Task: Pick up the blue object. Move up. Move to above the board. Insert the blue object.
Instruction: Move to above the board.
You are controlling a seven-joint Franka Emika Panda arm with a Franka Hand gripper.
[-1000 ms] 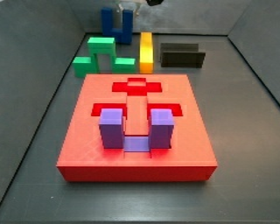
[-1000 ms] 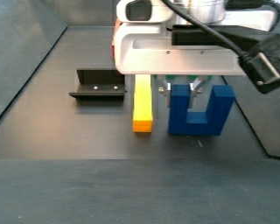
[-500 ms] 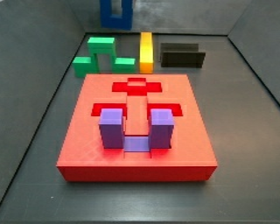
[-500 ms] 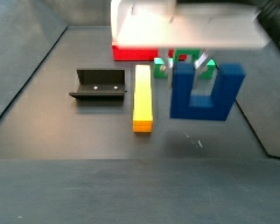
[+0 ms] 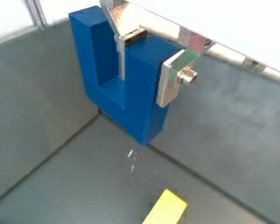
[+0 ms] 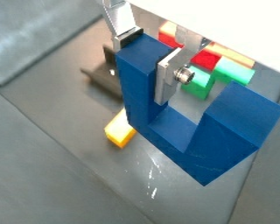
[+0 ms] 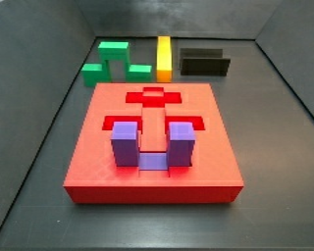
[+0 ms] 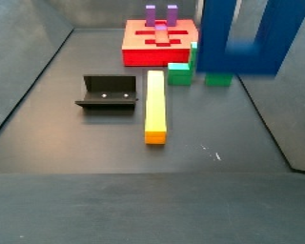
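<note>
My gripper (image 5: pixel 146 74) is shut on one prong of the blue object (image 5: pixel 101 61), a glossy dark blue U-shaped block, and holds it well above the grey floor. Both wrist views show this; in a wrist view the gripper (image 6: pixel 143 74) clamps the prong of the blue object (image 6: pixel 213 131), whose other prong is free. In a side view the blue object (image 8: pixel 251 59) hangs at the upper right, cut off by the frame; the gripper itself is out of both side views but for its fingertips in this one. The red board (image 7: pixel 101 169) lies flat, also seen far back (image 8: pixel 149 55).
A purple U-shaped block (image 7: pixel 126 142) sits in the board's recess. A yellow bar (image 7: pixel 164 57), green blocks (image 7: pixel 114 61) and the fixture (image 7: pixel 203 64) lie beyond the board. In a side view the yellow bar (image 8: pixel 155 105) and fixture (image 8: pixel 107 93) lie on the floor.
The gripper has risen with the blue object, lifting it off the floor. Both have left one side view, and the gripper has left the other but for its fingertips.
</note>
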